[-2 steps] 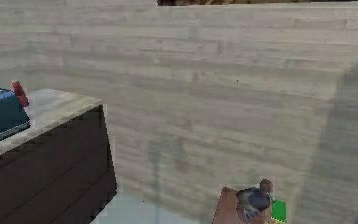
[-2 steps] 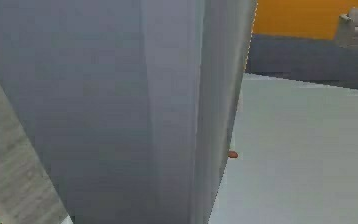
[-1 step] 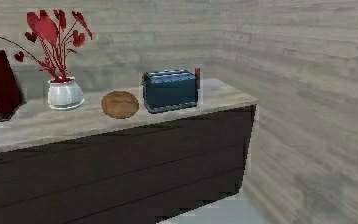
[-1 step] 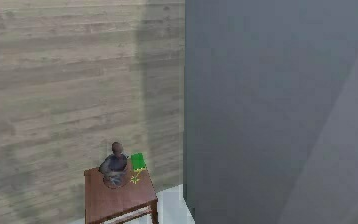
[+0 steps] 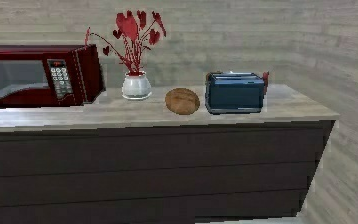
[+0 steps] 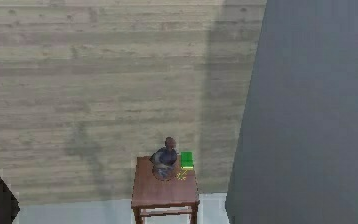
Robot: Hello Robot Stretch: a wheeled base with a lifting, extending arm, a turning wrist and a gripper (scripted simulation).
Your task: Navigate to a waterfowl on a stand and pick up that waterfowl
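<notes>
End effector: whether it is wide, narrow or loaded cannot be told.

Waterfowl [image 6: 166, 158]: a small grey-blue shape with a rounded brown top. It sits at the far edge of the stand [image 6: 165, 192], about midway along that edge. A green block [image 6: 186, 160] is just beside it, toward the far corner on the arm side view's right.

Placement: the stand backs onto the plank wall [image 6: 107, 70]. Both items are set back against it, judged to be a display arrangement that keeps them away from the near edge.

Orientation: the long axis reads as upright, head uppermost. Which way it faces cannot be told.

Forward view: the counter [image 5: 287, 108] carries a microwave [image 5: 42, 75], vase [image 5: 136, 86], loaf [image 5: 183, 100] and toaster [image 5: 235, 92], spread along it as kitchen fixtures.
</notes>
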